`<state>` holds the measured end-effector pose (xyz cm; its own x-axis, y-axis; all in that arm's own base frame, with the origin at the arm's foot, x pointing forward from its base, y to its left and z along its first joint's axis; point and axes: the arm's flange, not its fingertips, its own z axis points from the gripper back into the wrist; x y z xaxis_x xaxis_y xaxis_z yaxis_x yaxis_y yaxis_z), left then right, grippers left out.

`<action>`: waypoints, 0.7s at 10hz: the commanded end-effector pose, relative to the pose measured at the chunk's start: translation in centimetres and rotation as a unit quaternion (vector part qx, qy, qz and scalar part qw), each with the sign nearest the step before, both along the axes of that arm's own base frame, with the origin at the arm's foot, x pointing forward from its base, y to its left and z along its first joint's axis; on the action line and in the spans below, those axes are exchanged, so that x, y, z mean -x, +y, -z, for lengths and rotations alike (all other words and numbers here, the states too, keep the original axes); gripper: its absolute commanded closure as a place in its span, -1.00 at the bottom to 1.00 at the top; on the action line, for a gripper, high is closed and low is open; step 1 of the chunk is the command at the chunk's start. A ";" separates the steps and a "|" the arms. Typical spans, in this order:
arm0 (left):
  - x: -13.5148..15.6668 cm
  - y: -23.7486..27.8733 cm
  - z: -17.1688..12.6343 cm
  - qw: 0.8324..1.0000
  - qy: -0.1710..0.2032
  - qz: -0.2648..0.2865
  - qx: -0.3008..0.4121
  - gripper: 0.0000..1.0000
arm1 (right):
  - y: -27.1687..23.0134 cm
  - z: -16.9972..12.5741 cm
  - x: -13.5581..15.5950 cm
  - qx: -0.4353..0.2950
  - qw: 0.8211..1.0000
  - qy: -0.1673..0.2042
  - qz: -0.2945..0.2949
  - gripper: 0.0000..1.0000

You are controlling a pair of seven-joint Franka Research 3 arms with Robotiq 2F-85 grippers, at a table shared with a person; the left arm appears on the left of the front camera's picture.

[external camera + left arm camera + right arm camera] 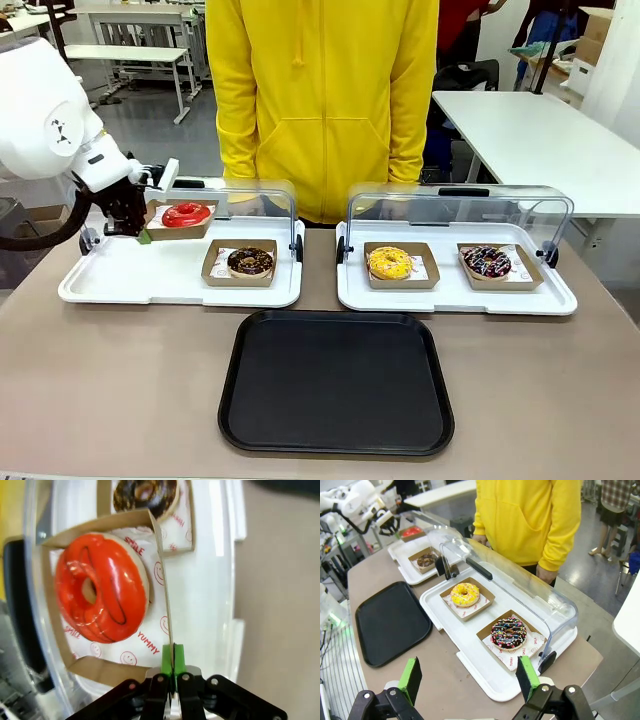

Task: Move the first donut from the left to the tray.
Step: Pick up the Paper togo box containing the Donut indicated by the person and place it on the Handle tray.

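On my left wrist feed, the left gripper (172,657) has its green pads (166,656) pressed together on the thin cardboard wall of the brown holder (162,575), with no gap between them but the card itself. The red donut (102,595) sits inside that holder just beyond and to the side of my fingertips, near them but not touching; the pinched wall runs straight out from the pads along the donut's flank. Further out past the holder's far end lies the chocolate-glazed donut (145,497) in its own holder.

From the front camera, the left gripper (143,232) holds the holder (180,228) by its near-left edge, and the red donut (186,213) looks lifted and tilted above the left white tray (120,285), under the open clear lid (262,200). The black tray (336,382) lies well apart from my fingers, on the table between the two white trays and nearer the robot.

The right gripper (470,680) hangs wide open, holding nothing, with a sprinkled donut (509,632) and the yellow donut (465,594) ahead of its fingers.
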<state>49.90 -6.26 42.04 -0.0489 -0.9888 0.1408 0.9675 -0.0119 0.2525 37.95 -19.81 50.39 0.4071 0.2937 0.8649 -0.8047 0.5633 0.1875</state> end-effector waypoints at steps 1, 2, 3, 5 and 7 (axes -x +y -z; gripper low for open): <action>2.6 -2.6 -0.5 1.000 -0.009 -0.009 0.019 0.96 | 0.0 0.0 -0.2 -0.006 1.000 -0.018 -0.003 -1.00; 3.9 -4.4 -0.8 1.000 -0.007 -0.002 0.016 0.96 | 0.0 0.0 -0.2 -0.006 1.000 -0.018 -0.003 -1.00; 5.5 -6.4 -0.9 1.000 0.001 0.004 0.015 0.96 | 0.0 0.0 -0.2 -0.006 1.000 -0.018 -0.003 -1.00; 8.9 -10.0 -1.2 1.000 -0.001 0.022 0.018 0.96 | 0.0 0.0 -0.2 -0.006 1.000 -0.018 -0.003 -1.00; 11.9 -12.7 -0.8 0.999 -0.004 0.039 0.012 0.96 | 0.0 0.0 -0.2 -0.006 1.000 -0.018 -0.003 -1.00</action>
